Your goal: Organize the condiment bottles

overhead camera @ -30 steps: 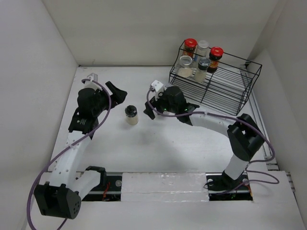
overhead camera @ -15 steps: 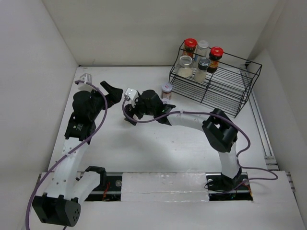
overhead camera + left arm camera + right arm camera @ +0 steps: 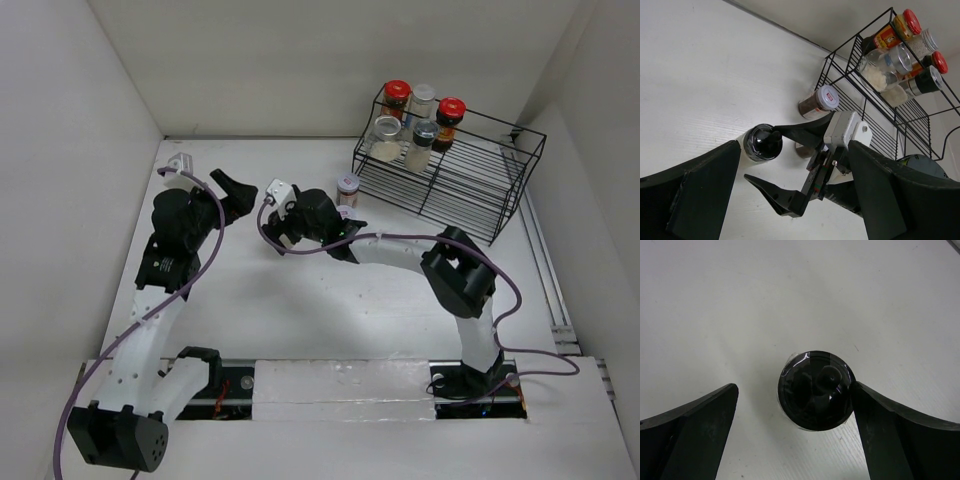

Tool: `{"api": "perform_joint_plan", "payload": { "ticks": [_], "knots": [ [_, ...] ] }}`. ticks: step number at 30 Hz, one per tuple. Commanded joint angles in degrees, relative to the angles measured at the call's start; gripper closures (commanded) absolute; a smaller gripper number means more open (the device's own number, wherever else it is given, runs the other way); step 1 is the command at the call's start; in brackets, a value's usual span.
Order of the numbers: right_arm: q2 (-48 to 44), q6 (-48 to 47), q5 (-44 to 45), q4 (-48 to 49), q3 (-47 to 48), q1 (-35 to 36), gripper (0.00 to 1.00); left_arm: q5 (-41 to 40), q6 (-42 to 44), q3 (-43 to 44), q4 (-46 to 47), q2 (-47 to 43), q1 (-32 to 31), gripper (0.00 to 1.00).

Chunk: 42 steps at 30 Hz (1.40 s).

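Though within right tool [image 3: 794, 387], black-lidded jar [image 3: 816, 390] upright.

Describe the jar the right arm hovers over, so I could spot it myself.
Start at the black wire rack at the far right, then move left past the brown-filled jar just outside it. The next jar stands on the table between the right end effector's open fingers; its lid is glossy black, its neighbour's pale.
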Motion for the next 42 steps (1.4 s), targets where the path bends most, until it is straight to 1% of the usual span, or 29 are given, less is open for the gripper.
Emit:
{"api": "perform_joint_plan", "payload": {
  "ticks": [1, 7, 9, 11, 20, 23, 26, 33, 36, 37, 39, 40, 41, 42],
  "knots": [
    [-1.16, 0.99, 2.42, 2.52, 0.57, 0.08, 0.0, 1.49, 0.76, 1.33, 2.51, -0.01, 0.32, 0.16],
    [-1.16, 1.7, 5.67, 2.52, 0.57, 0.08, 0.0, 1.57, 0.76, 1.33, 2.51, -0.01, 0.32, 0.16],
    [-2.29, 1.7, 6.81, 2.52, -0.74, 0.08, 0.0, 1.58, 0.76, 1.33, 2.51, -0.01, 0.32, 0.16],
    [-3.96, 1.7, 6.82, 4.71, -2.41, 0.08, 0.0, 1.58, 0.76, 1.33, 2.51, -0.01, 0.32, 0.17],
    [-5.73, 1.17, 7.7, 4.72, -3.47, -0.44, 0.0, 1.58, 0.76, 1.33, 2.51, 0.52, 0.32, 0.17],
    [-4.58, 1.7, 6.04, 4.72, -2.42, -0.97, 0.0, 1.58, 0.76, 1.33, 2.51, 0.52, 0.32, 0.17],
    [-1.34, 1.7, 3.75, 2.53, 0.74, -1.58, 0.0, 1.58, 0.76, 1.33, 2.51, 0.52, 0.32, 0.17],
    [3.06, 2.22, 3.21, 1.57, 5.58, -2.11, 0.0, 1.58, 0.76, 1.33, 2.51, 0.52, 0.32, 0.17],
    [4.37, 2.75, 3.21, 1.03, 6.11, -2.64, 0.0, 1.58, 0.76, 1.33, 2.51, 0.52, 0.32, 0.17],
    [4.38, 2.75, 3.21, 1.03, 6.11, -2.64, 0.03, 1.58, 0.76, 1.33, 2.51, 0.52, 0.32, 0.17],
    [4.38, 3.45, 3.21, 2.43, 4.45, -2.64, 0.16, 1.06, 0.76, 1.33, 2.51, 0.52, 0.32, 0.17],
    [4.38, 4.06, 2.0, 3.48, 3.75, -2.64, 0.23, 1.05, 0.76, 1.33, 2.51, 0.52, 0.32, 0.17],
    [3.51, 4.07, 1.98, 4.1, 3.22, -2.64, 0.33, 1.05, 0.76, 1.33, 2.51, 0.52, 0.32, 0.17],
    [2.2, 4.07, 1.98, 4.11, 2.43, -2.64, 0.41, 1.05, 0.76, 1.33, 1.99, 0.52, 0.32, 0.17]
  ]
}}
